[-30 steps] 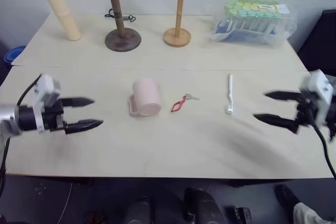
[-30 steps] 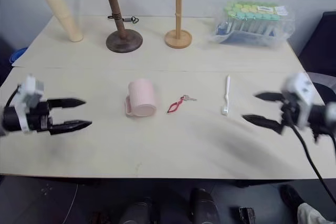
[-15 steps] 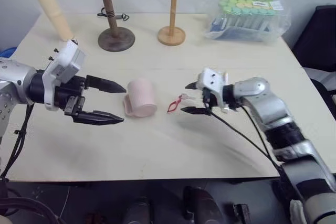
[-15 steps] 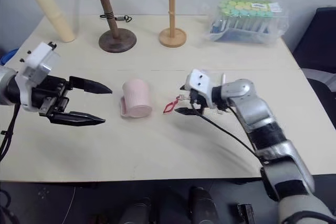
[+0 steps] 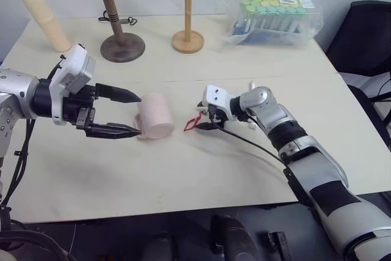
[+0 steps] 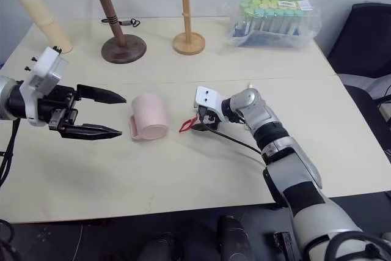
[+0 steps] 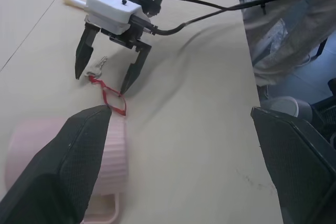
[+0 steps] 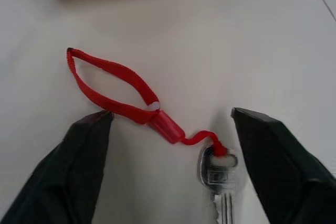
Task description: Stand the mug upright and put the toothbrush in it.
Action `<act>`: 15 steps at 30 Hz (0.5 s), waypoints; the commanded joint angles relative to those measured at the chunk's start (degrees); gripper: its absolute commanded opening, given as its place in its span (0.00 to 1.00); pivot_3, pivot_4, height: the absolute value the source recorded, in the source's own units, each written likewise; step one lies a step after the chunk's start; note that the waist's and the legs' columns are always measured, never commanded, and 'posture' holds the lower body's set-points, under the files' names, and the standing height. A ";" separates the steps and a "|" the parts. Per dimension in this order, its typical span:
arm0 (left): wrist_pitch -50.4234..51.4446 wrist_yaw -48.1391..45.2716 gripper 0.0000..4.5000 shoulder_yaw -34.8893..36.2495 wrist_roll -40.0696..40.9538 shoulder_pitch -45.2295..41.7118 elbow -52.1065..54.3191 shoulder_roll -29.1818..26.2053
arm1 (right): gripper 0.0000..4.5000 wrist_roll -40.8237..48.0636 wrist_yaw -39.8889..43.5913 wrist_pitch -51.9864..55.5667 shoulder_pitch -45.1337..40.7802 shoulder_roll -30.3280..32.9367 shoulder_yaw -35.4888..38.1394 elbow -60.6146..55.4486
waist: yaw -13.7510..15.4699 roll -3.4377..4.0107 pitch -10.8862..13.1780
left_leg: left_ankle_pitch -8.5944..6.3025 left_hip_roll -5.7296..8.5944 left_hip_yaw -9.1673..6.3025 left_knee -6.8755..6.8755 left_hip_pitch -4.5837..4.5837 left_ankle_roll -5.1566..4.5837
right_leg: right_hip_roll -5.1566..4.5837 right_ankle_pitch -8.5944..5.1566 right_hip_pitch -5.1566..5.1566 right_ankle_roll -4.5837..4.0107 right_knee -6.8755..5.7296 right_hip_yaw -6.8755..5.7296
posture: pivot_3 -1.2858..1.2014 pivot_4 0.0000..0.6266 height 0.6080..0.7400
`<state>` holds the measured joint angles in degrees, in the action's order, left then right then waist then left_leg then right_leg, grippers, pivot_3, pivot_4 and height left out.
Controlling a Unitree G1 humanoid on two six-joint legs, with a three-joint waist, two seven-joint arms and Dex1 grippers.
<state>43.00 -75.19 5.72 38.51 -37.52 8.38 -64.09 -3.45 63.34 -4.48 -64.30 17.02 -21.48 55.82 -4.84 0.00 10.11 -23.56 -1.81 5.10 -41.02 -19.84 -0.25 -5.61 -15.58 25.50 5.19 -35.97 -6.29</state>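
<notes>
From the head views, the mug (image 5: 155, 116) lies on its side near the middle of the table (image 5: 183, 169), handle down on the wood at its left side, long axis running roughly back to front. The left gripper (image 5: 122, 114) points at it from the left, fingers wide apart, tips just beside the mug's near end; this is plainly the nearer arm for righting it. The right gripper (image 5: 208, 120) sits low on the mug's other side, over a red-strapped key (image 5: 194, 121). Behind that wrist, a sliver of the white toothbrush (image 5: 251, 84) shows on the table.

The left wrist view shows the mug lying close by its left finger (image 7: 79, 166), not yet between the two, and the right gripper straddling the key, fingers apart.

The right wrist view shows the key between its spread fingers (image 8: 84, 171), nothing clamped, the mug's edge just beyond. I'd judge that arm is on the wrong thing; the toothbrush lies behind it.
</notes>
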 commanded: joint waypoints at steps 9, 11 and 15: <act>-0.68 1.07 1.00 1.45 0.16 -0.34 1.14 0.55 | 0.00 -0.93 3.13 1.30 2.80 0.04 1.90 -1.91 | 0.11 0.00 0.00 | 0.00 0.01 -0.05 -0.03 -0.01 0.00 | -0.04 0.00 -0.03 0.00 -0.02 0.00 | 0.52 0.24 1.00; -0.86 1.03 1.00 1.04 -0.07 -0.63 0.93 0.76 | 0.00 -0.66 3.07 2.61 3.78 0.25 2.43 -3.24 | 0.13 0.00 0.00 | 0.00 0.01 -0.05 -0.03 -0.01 0.00 | -0.04 0.00 -0.03 0.00 -0.01 0.00 | 0.52 0.24 1.00; 0.47 1.08 1.00 0.48 1.25 -2.18 1.23 2.21 | 0.00 0.93 1.52 8.14 7.95 2.84 5.09 -13.00 | 0.34 0.00 0.00 | 0.00 0.02 -0.08 -0.04 -0.03 0.00 | -0.04 0.00 -0.03 0.00 -0.02 0.00 | 0.52 0.24 1.00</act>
<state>43.23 -74.13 5.45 38.50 -38.04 8.37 -62.25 -3.18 65.12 0.16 -58.35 17.77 -17.69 47.44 -4.50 0.00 10.11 -23.56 -1.79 5.01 -41.06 -19.88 -0.25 -5.66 -15.58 25.47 5.19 -35.99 -6.29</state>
